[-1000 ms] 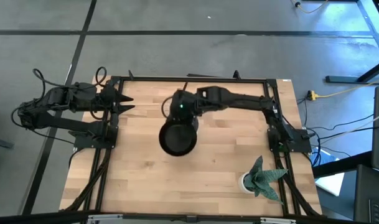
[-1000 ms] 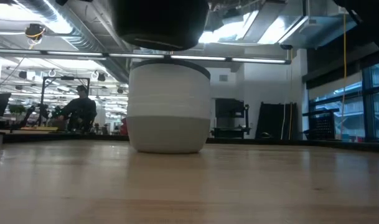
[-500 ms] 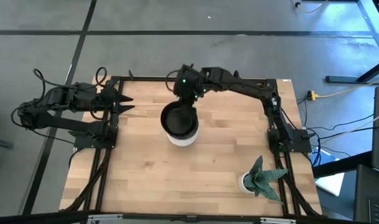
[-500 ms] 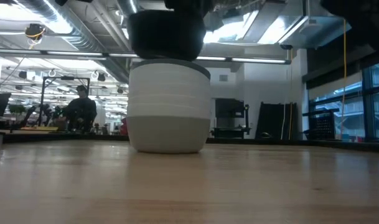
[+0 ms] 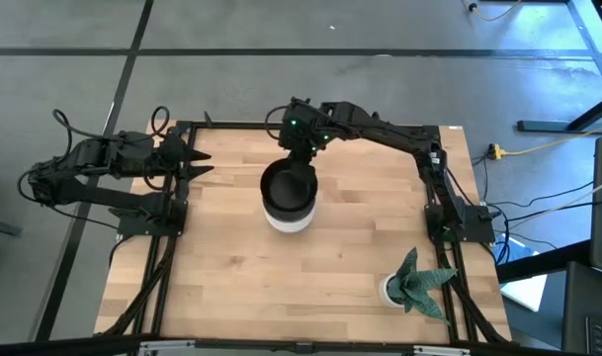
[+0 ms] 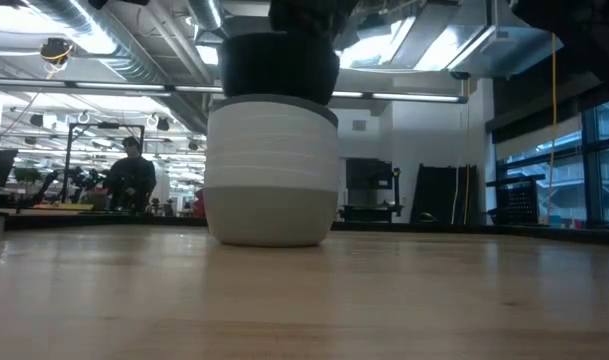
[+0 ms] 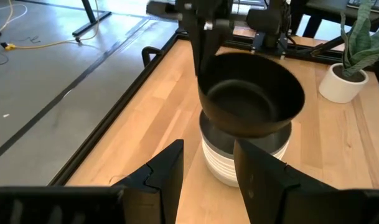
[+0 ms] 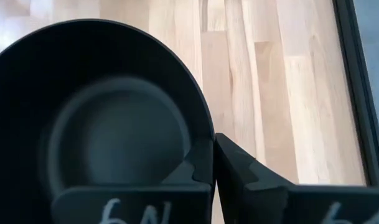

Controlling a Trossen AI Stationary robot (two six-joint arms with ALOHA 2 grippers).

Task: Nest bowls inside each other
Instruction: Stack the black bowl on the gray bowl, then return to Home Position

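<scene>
My right gripper (image 5: pixel 299 150) reaches from the table's far right toward the middle and is shut on a black bowl (image 5: pixel 288 185). The bowl hangs tilted just over a white and grey bowl (image 6: pixel 272 170), whose base stands on the table's middle (image 5: pixel 289 220). In the left wrist view the black bowl (image 7: pixel 251 93) is over the white and grey bowl (image 7: pixel 273 142); whether they touch, I cannot tell. My left gripper (image 5: pixel 197 163) waits open at the table's left edge, its own fingers apart (image 7: pixel 208 171). My right gripper pinches the black bowl's rim (image 8: pixel 205 146) on the far side of the bowl, one finger (image 8: pixel 183 180) inside the bowl and the other (image 8: pixel 248 177) outside. The fingers come from above and the far side, slanting down. The bowl is tilted, its free side lower (image 7: pixel 289 87).
A small white pot with a spiky green plant (image 5: pixel 414 282) stands near the table's near right corner. Dark frame rails (image 5: pixel 172 247) run along the table's left, right and far edges. Bare wood (image 5: pixel 231 287) lies near and left of the white and grey bowl.
My right gripper has moved toward the table's far edge, carrying the black bowl. The black bowl was just above the white and grey bowl and toward its near side; now it is right over that bowl's top rim. The white and grey bowl has stayed in place.
</scene>
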